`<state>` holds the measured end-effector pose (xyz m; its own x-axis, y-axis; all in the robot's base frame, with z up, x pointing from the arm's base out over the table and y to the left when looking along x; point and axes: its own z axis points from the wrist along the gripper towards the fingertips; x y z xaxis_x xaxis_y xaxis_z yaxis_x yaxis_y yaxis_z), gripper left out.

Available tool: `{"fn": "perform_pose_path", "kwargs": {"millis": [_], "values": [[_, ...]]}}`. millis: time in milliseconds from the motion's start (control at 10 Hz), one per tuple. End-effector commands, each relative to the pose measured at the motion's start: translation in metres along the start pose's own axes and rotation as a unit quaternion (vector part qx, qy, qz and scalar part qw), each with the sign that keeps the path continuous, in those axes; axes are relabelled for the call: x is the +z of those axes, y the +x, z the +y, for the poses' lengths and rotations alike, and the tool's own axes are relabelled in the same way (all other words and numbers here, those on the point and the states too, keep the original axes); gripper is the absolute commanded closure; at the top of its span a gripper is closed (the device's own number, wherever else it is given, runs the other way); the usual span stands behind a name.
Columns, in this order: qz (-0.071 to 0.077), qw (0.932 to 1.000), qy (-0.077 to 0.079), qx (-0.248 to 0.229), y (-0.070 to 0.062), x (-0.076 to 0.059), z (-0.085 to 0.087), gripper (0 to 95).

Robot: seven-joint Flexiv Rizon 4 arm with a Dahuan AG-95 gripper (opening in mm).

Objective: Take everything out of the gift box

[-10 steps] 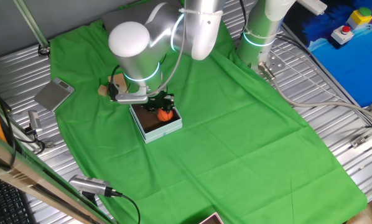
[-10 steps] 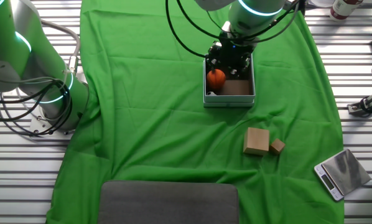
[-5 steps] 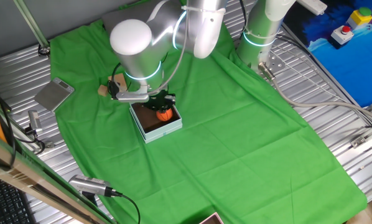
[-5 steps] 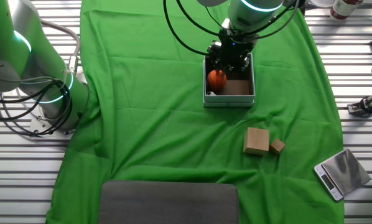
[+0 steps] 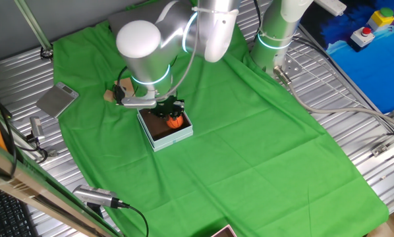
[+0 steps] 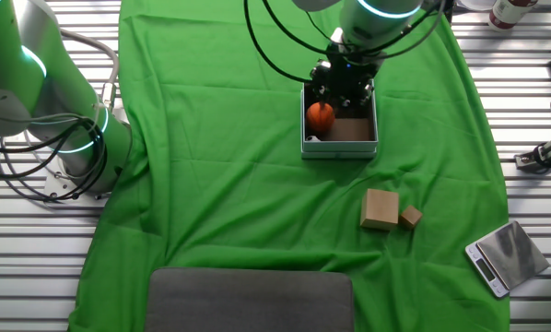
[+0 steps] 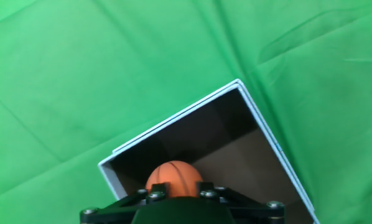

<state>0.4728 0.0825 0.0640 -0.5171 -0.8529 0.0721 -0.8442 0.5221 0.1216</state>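
The gift box [image 6: 340, 143] sits open on the green cloth [image 6: 257, 184], its dark inside showing. The orange basketball [image 6: 321, 114] lies inside it, against the wall at one corner; from the hand view it [image 7: 173, 177] shows just above the gripper's black body. The gripper [image 6: 342, 85] hangs over the box's far edge, beside the ball; I cannot tell how its jaws stand. Two tan wooden blocks [image 6: 381, 209] rest on the cloth, well apart from the box.

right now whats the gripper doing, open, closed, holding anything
Gripper: down at the box, right above the orange ball. The fingers are hidden in every view, so whether they are open or closed, and whether they grip the ball, cannot be told.
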Motion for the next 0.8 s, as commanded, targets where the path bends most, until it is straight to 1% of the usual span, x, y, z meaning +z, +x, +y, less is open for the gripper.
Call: {"fn": "perform_pose_path", "kwargs": {"millis": [100, 200, 300, 400, 500, 600, 700, 800], "values": [[-0.031, 0.9956, -0.013, 0.087, 0.006, 0.002, -0.004, 38.0], [-0.043, 0.9917, -0.023, 0.119, 0.007, -0.002, -0.006, 38.0], [-0.049, 0.9860, -0.027, 0.157, 0.007, -0.009, -0.009, 38.0], [-0.053, 0.9813, -0.025, 0.183, 0.009, -0.015, -0.012, 38.0], [-0.065, 0.9751, -0.025, 0.210, 0.014, -0.017, -0.014, 38.0], [-0.073, 0.9697, -0.030, 0.232, 0.016, -0.018, -0.015, 38.0], [-0.084, 0.9598, -0.035, 0.266, 0.017, -0.018, -0.016, 38.0], [-0.090, 0.9514, -0.036, 0.292, 0.017, -0.017, -0.017, 38.0]]}}
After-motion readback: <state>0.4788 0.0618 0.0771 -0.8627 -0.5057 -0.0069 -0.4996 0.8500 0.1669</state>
